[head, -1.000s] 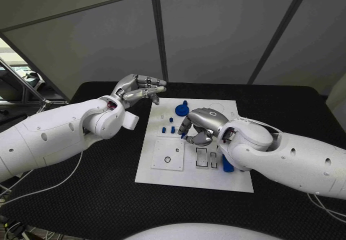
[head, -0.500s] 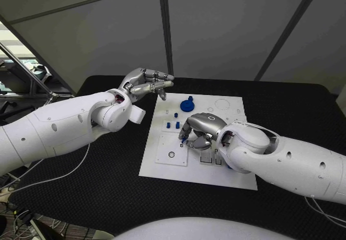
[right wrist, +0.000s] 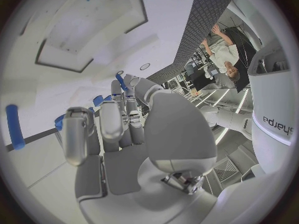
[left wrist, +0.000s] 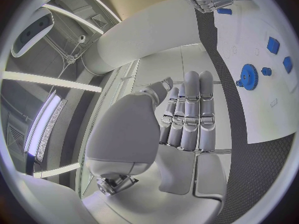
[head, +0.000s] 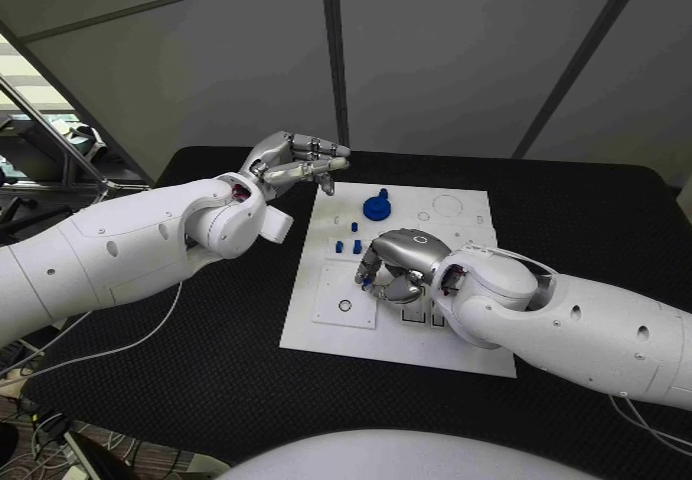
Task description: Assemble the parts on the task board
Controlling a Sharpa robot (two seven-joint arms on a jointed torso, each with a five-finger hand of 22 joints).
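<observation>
I see a black table (head: 173, 380) with a textured mat-like top. The white task board (head: 433, 345) lies flat on it near the middle, long side running away from me. A thin white cable (head: 108, 350) trails across the table's left part.

A robotics lab or test cell: a black textured tabletop (head: 173, 400) stands enclosed by plain grey partition panels (head: 433, 70) joined by dark frame posts (head: 336, 70). Metal framing and equipment (head: 36, 150) stand beyond the partition, and long strip lights (left wrist: 44, 124) run overhead.
</observation>
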